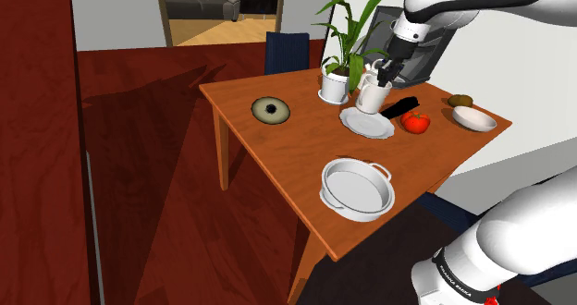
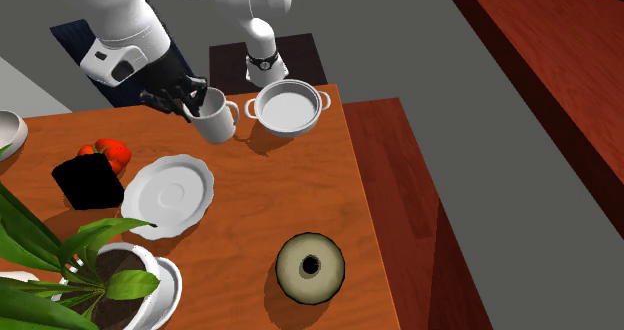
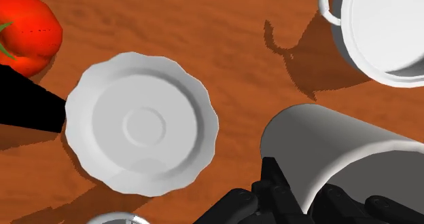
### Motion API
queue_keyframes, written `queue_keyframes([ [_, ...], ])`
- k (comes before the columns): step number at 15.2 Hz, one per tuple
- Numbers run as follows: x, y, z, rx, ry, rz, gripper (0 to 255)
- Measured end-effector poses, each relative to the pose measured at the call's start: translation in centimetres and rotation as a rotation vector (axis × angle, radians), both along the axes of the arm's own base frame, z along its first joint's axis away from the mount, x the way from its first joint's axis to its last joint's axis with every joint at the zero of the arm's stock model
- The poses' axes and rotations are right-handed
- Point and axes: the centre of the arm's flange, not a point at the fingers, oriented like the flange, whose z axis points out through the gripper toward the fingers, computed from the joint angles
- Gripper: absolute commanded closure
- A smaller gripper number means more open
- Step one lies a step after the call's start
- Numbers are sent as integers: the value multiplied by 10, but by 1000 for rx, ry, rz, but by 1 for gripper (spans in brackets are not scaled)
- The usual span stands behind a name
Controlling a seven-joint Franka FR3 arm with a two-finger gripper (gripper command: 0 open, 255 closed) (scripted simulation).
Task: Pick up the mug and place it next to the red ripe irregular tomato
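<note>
A white mug (image 1: 373, 97) hangs in the air above the wooden table (image 1: 277, 155), with my gripper (image 1: 382, 72) shut on its rim. From the second exterior view the mug (image 2: 214, 121) tilts, handle toward the pot, under the gripper (image 2: 190, 100). In the wrist view the mug (image 3: 333, 151) is clasped by the black fingers (image 3: 272, 189), one inside the rim. Its shadow falls on the table well apart from it. The red tomato (image 1: 415, 121) (image 2: 112, 152) (image 3: 24, 32) lies on the table beside a black block (image 2: 88, 180).
A white scalloped plate (image 1: 367, 123) (image 3: 143, 123) lies below the mug, between it and the tomato. A white two-handled pot (image 1: 357, 189) (image 2: 287, 108) stands near the table's edge. A potted plant (image 1: 344, 63), a ring-shaped object (image 1: 271, 111) and a shallow bowl (image 1: 474, 118) also stand there.
</note>
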Motion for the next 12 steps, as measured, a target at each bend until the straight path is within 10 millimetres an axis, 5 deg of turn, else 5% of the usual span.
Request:
queue_keyframes([
  [12, -116, -104, -3, 1, 0, 0, 255],
])
